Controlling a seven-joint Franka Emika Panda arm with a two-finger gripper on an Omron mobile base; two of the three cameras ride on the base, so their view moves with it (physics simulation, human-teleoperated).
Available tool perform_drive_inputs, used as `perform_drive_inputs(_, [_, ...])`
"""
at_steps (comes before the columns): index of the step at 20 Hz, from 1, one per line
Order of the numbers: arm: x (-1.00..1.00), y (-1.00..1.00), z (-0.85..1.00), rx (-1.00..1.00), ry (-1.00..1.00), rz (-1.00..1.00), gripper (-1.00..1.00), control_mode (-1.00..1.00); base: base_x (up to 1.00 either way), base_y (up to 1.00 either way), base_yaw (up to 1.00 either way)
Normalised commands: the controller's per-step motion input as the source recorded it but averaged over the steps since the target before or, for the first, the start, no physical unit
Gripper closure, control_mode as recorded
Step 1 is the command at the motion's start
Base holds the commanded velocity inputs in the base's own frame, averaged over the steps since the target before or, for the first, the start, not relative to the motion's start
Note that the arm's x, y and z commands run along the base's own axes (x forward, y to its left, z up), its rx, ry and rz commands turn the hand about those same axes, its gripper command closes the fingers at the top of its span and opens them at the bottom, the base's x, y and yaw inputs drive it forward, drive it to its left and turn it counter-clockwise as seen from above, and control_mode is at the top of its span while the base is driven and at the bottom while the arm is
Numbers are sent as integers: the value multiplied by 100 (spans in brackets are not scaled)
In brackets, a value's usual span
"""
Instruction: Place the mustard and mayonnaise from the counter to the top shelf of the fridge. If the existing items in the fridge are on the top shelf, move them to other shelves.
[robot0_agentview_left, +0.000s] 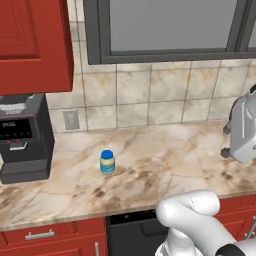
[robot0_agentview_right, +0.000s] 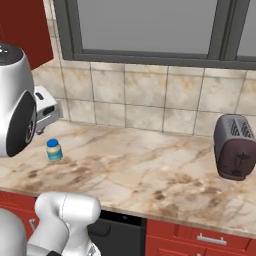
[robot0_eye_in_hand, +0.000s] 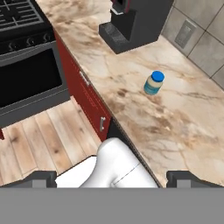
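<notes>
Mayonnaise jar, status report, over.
Fingers open, holding nothing. Mayonnaise upright on counter, untouched. Nothing beside it; coffee machine and toaster stand well apart.

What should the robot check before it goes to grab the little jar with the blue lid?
1. Mayonnaise jar upright on the counter: ok.
2. Blue lid on the jar: ok.
3. Space around the jar free; coffee machine and toaster stand apart from it: ok.
4. Gripper open and holding nothing: ok.
5. Gripper lined up over the jar: not ok, it is back over the counter's edge.
6. Mustard's whereabouts: cannot tell.
</notes>
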Motion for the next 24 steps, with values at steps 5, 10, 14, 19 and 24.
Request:
perform_drive_inputs(5, [0,0,0,0,0,0,-100,100,-17,60,0])
perform_drive_inputs(10, [32,1,-1,2,0,9,-100,-100,0,10,0])
perform_drive_inputs(14, [69,-46,-24,14,0,24,-100,-100,0,0,0])
perform_drive_inputs(19, [79,-59,-39,27,0,27,-100,-100,0,0,0])
perform_drive_inputs(24, [79,-7,-54,32,0,17,-100,-100,0,0,0])
